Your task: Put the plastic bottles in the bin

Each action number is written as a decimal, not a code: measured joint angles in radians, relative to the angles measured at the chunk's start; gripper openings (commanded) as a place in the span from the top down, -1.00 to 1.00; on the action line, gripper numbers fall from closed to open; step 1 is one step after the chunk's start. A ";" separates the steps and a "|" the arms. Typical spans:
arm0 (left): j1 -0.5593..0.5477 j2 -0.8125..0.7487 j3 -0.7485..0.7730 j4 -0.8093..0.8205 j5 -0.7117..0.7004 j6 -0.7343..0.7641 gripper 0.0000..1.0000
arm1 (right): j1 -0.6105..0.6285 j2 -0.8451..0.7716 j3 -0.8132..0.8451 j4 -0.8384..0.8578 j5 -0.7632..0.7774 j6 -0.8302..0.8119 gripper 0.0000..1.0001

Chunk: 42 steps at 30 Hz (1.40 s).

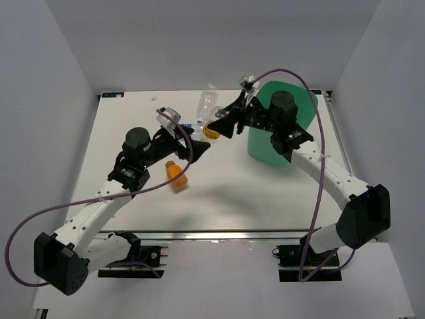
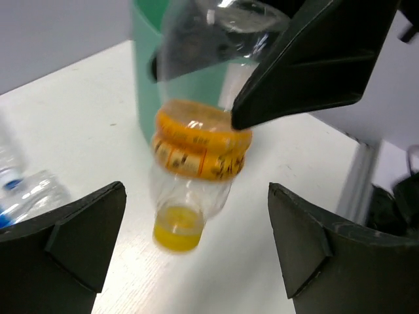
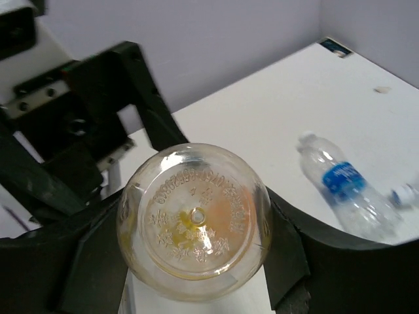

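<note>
A clear yellow-capped bottle [image 1: 211, 130] with an orange label hangs cap-down high above the table. My right gripper [image 1: 222, 125] is shut on its body; in the right wrist view its round base [image 3: 194, 219] fills the gap between the fingers. My left gripper [image 2: 196, 261] stands open just in front of the bottle's cap [image 2: 177, 235], touching nothing. The mint-green bin [image 1: 282, 123] stands right behind the right gripper. An orange bottle [image 1: 176, 176] lies under the left arm. A clear blue-labelled bottle [image 3: 344, 186] lies at the back of the table.
The purple cables loop from both arms over the table's near part. A second clear bottle [image 3: 406, 194] shows at the right wrist view's edge. Walls close the table on the left, back and right.
</note>
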 measured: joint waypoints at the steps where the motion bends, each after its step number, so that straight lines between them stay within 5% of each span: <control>1: -0.001 -0.010 0.000 -0.011 -0.051 -0.012 -0.96 | -0.017 0.000 0.002 -0.013 0.010 0.002 0.61; 13: -0.002 0.154 0.204 -0.370 -0.780 -0.284 -0.96 | -0.318 0.013 0.242 -0.281 0.442 -0.166 0.49; 14: -0.002 0.188 0.216 -0.408 -0.811 -0.309 -0.96 | -0.322 0.004 0.240 -0.301 0.492 -0.183 0.38; 15: -0.002 0.217 0.224 -0.435 -0.832 -0.328 -0.96 | -0.323 -0.004 0.231 -0.311 0.540 -0.198 -0.04; 18: -0.002 0.309 0.230 -0.536 -0.874 -0.388 -0.96 | -0.324 -0.043 0.161 -0.332 0.665 -0.241 -0.72; 19: -0.002 0.337 0.230 -0.575 -0.883 -0.404 -0.96 | -0.324 -0.056 0.134 -0.338 0.699 -0.254 -0.79; 25: -0.002 0.402 0.226 -0.733 -0.892 -0.476 -0.96 | -0.324 -0.074 0.060 -0.389 0.797 -0.370 -0.79; 36: -0.002 0.440 0.124 -0.746 -0.846 -0.544 -0.96 | -0.324 -0.207 -0.054 -0.333 0.754 -0.455 -0.79; 39: -0.002 0.484 0.092 -0.725 -0.801 -0.551 -0.86 | -0.324 -0.229 -0.081 -0.325 0.695 -0.463 -0.79; 42: -0.002 0.514 0.082 -0.710 -0.772 -0.553 -0.48 | -0.324 -0.252 -0.109 -0.326 0.593 -0.470 -0.79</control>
